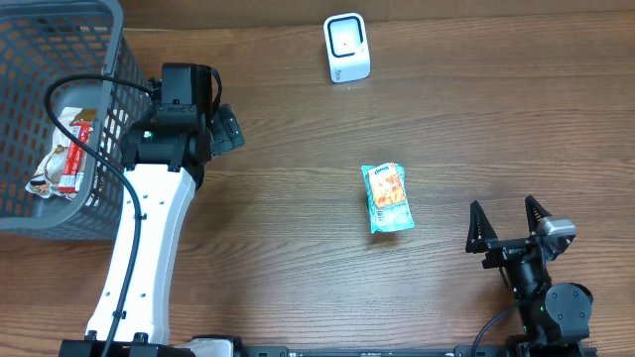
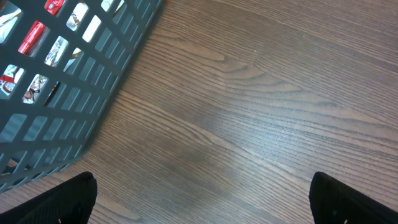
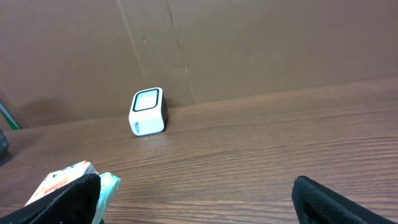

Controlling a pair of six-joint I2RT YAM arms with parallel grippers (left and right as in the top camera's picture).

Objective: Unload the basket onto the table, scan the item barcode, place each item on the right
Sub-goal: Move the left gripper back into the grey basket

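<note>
The item, a mint-green snack packet (image 1: 388,198) with an orange picture, lies flat in the middle of the table. In the right wrist view its corner (image 3: 73,176) shows just behind my left fingertip. The scanner, a small white box (image 1: 347,48) with a dark-rimmed window, stands at the table's far edge; it also shows in the right wrist view (image 3: 148,111). My right gripper (image 1: 502,206) is open near the front right, about a hand's width right of the packet, with nothing between its fingers (image 3: 199,205). My left gripper (image 1: 226,129) is open and empty over bare wood (image 2: 202,199) beside the basket.
A grey plastic basket (image 1: 99,59) holding several wrapped snacks fills the far left corner, and its mesh wall (image 2: 81,87) is close to my left gripper. A brown cardboard wall (image 3: 249,43) rises behind the scanner.
</note>
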